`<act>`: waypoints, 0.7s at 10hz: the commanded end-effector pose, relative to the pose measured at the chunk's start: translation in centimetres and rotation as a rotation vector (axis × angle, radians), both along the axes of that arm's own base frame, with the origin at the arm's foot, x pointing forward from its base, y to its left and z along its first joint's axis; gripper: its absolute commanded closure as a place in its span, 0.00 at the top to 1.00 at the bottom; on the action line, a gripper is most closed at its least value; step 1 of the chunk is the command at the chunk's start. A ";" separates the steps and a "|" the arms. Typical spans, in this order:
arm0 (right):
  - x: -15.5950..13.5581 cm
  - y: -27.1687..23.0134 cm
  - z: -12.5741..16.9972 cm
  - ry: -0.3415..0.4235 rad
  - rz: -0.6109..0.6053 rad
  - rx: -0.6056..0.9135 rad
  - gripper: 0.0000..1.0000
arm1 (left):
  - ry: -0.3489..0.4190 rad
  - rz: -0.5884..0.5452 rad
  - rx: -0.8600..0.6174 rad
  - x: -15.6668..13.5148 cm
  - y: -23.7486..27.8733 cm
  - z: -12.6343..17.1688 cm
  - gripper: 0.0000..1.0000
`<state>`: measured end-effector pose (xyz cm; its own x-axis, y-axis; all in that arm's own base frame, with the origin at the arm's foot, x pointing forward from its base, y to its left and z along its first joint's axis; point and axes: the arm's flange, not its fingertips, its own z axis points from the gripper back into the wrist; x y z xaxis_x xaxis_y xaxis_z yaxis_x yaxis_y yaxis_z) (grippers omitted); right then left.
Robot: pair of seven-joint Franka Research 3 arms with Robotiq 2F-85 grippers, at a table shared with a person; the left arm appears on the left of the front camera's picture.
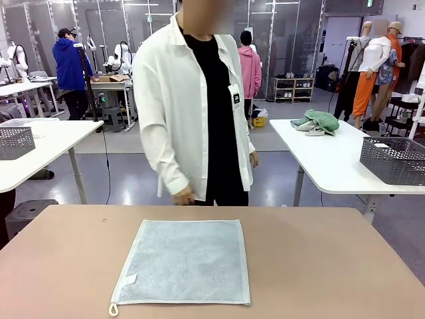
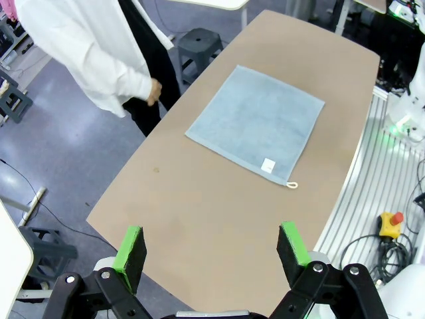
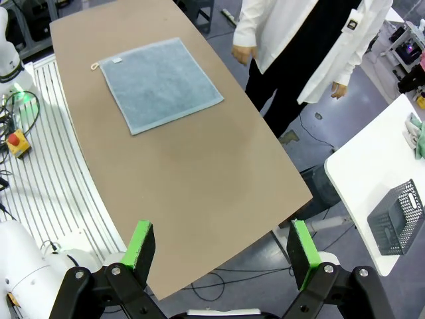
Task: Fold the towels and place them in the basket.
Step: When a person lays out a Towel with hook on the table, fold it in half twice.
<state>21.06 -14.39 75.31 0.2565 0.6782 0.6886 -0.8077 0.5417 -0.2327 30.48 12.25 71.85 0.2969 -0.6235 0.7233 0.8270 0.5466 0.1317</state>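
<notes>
One pale blue-grey towel (image 1: 182,260) lies flat and unfolded on the brown table (image 1: 319,266), with its white label and loop at the near left corner. It also appears in the left wrist view (image 2: 255,121) and the right wrist view (image 3: 159,81). My left gripper (image 2: 211,246) hangs open high above the table's left end, nothing between its green pads. High over the table's right end, my right gripper (image 3: 221,244) is open and empty too. A dark grey mesh basket (image 1: 393,159) stands on the white side table at the right, and shows in the right wrist view (image 3: 397,218).
A person in a white shirt (image 1: 192,106) stands at the table's far edge, one hand (image 1: 184,197) near that edge. Green folded cloths (image 1: 317,122) lie on the right white table. Another grey mesh basket (image 1: 14,141) sits on the left white table.
</notes>
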 end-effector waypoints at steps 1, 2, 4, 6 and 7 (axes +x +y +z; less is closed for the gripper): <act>0.5 2.4 0.3 0.007 0.044 -0.050 1.00 | -0.020 -0.011 0.064 -0.3 -2.6 0.0 1.00; 0.8 5.2 0.6 0.001 0.069 -0.106 1.00 | -0.033 -0.030 0.104 -0.5 -4.7 -0.1 1.00; 2.1 12.1 0.5 0.014 0.125 -0.229 1.00 | -0.019 -0.120 0.263 -0.7 -12.1 -1.9 1.00; 4.3 19.4 -2.2 0.091 0.184 -0.329 1.00 | 0.029 -0.191 0.414 -0.1 -18.5 -5.8 1.00; 5.4 22.7 -5.0 0.146 0.204 -0.392 1.00 | 0.044 -0.216 0.499 -0.2 -21.3 -8.5 1.00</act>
<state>25.04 7.01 72.07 0.1314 0.9121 0.3884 -0.9248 0.2538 -0.2833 30.09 -7.93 65.31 0.1433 -0.9155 0.3760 0.9297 0.2548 0.2661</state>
